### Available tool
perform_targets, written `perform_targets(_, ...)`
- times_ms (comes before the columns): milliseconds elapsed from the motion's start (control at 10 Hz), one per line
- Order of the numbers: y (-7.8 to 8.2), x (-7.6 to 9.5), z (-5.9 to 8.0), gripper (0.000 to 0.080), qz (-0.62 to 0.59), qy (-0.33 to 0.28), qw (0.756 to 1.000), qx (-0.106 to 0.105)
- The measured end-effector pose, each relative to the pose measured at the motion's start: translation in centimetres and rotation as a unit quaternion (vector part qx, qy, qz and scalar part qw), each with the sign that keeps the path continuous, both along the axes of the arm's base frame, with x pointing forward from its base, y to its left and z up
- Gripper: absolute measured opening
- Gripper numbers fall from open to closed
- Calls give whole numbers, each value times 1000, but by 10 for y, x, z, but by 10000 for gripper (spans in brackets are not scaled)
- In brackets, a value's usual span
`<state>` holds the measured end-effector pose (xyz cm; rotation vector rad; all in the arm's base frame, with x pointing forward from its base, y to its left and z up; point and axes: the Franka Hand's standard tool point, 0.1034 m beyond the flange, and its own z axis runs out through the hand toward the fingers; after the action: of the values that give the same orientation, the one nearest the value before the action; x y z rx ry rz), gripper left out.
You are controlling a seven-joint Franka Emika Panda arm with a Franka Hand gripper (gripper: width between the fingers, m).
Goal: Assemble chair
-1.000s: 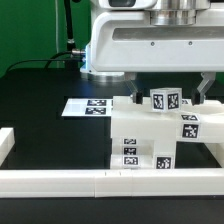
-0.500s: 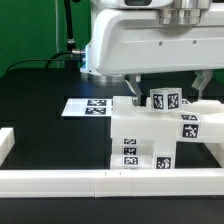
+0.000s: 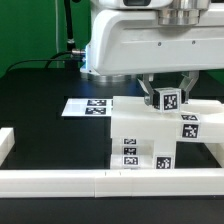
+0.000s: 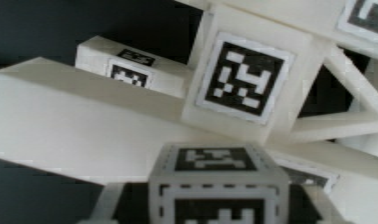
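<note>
The chair stands as a white blocky structure (image 3: 150, 135) with black-and-white tags on its front, just behind the front rail. On its top sits a small white tagged cube (image 3: 166, 98). My gripper (image 3: 166, 101) comes straight down over that cube, and its dark fingers (image 3: 149, 95) press against the cube's two sides. In the wrist view the cube (image 4: 212, 180) fills the space between my gripper's (image 4: 216, 206) jaws, and beyond it are the chair's tagged white pieces (image 4: 248, 75).
The marker board (image 3: 88, 106) lies flat on the black table, on the exterior view's left of the chair. A long low white border rail (image 3: 60, 180) runs along the front, with a corner piece (image 3: 5, 142) at the left. The arm's white body (image 3: 150, 45) hangs over the chair.
The fingers stood wide apart on either side of the cube before; now they have come together against its sides. The cube has turned; the chair has not moved.
</note>
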<state>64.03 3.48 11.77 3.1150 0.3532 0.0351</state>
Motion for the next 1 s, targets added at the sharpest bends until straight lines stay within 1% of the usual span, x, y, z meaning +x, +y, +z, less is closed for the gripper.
perform_targets(200, 0, 0, 0, 279, -17, 0, 1000, 1)
perform_targets(400, -3, 0, 0, 279, -117, 0, 993, 6)
perform_targets(500, -3, 0, 0, 279, -180, 0, 984, 11)
perform_targets(700, -3, 0, 0, 281, -276, 4, 961, 29)
perform_targets(800, -2, 0, 0, 281, -299, 4, 954, 30)
perform_targets(1000, -1, 0, 0, 281, -362, 5, 931, 31)
